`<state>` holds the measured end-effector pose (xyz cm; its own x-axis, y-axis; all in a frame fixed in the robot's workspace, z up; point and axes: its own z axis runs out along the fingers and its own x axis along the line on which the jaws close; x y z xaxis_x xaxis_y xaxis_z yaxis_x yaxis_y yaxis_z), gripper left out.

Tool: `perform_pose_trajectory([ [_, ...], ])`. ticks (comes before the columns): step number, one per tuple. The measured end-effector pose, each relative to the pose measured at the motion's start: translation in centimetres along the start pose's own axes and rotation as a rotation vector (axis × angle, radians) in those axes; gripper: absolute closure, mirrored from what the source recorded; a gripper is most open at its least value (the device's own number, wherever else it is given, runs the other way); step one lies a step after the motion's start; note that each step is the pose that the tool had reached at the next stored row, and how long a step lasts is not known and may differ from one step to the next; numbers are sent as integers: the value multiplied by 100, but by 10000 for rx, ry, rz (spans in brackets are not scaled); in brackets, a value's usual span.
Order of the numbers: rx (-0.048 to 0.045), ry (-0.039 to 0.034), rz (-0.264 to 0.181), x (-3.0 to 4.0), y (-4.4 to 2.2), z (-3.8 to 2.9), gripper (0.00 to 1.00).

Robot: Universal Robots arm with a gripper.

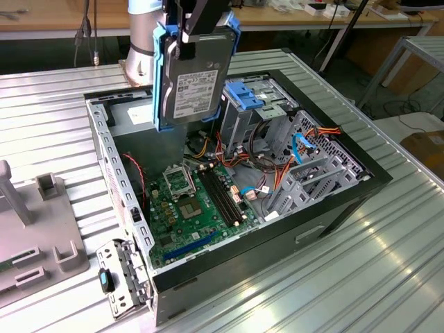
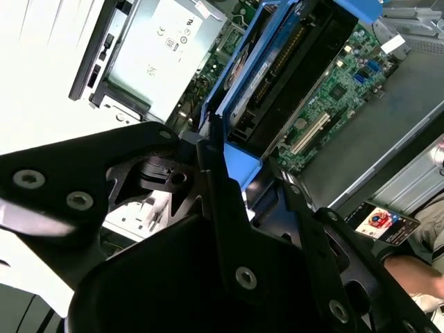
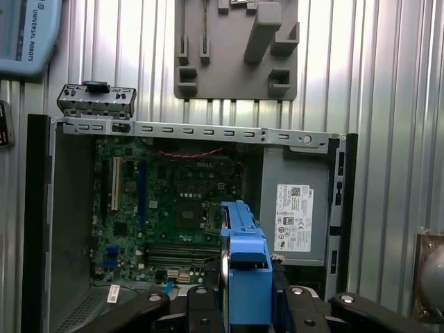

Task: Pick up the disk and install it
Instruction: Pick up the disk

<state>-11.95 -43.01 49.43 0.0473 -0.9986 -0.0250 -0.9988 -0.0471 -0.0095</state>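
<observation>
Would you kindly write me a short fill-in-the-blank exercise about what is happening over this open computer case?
1. The claw is shut on the ____, held over the open computer case.
2. Its carrier rail is ____.
3. The motherboard inside the case is ____.
Missing words: disk; blue; green.

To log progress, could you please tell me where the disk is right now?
In the exterior view the disk is held upright by the gripper above the open computer case, at the exterior view's left of the drive cage.
</observation>
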Motion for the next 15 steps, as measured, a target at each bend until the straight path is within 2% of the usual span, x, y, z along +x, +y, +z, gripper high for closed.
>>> perform_pose_trajectory([
  [7, 1, 0, 0, 64, 3, -2, 63],
  [11, 1, -1, -1, 141, 7, -3, 63],
  [15, 2, -1, 0, 187, 9, -4, 63],
])
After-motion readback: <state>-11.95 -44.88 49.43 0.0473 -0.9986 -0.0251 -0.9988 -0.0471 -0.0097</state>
